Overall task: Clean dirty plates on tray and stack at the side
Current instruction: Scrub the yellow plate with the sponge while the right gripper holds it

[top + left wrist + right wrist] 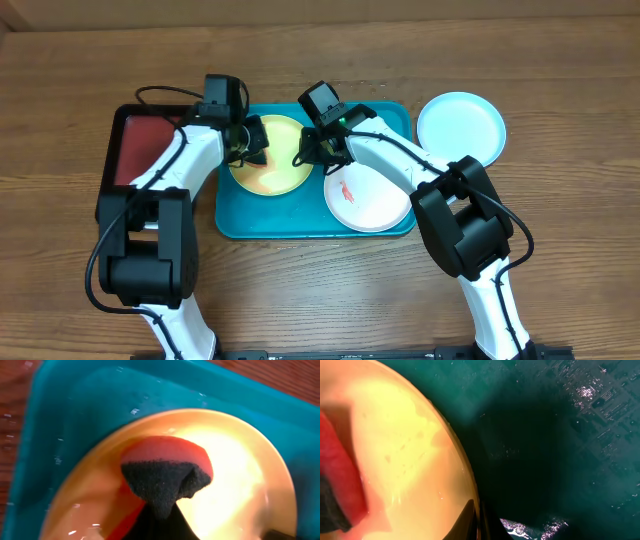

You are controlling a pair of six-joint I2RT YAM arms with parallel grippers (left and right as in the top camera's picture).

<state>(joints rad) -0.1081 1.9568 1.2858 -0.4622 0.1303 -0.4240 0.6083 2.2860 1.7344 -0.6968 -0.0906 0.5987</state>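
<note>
The yellow-green plate (272, 168) lies in the left half of the turquoise tray (290, 220). My left gripper (246, 141) is shut on a red sponge with a dark scouring face (165, 472) and presses it on this plate (240, 475). My right gripper (308, 150) is shut on the plate's right rim (470, 485), with one finger on each side of the edge. The sponge also shows in the right wrist view (337, 480). The white plate (370, 198), with a red-orange smear, lies in the tray's right half. The pale mint-blue plate (461, 125) lies on the bare wood to the right of the tray.
A narrow dark-red tray with a black rim (140, 150) sits to the left of the turquoise tray, partly under my left arm. The tray floor looks wet (580, 405). Brown wood tabletop (560, 250) lies all around.
</note>
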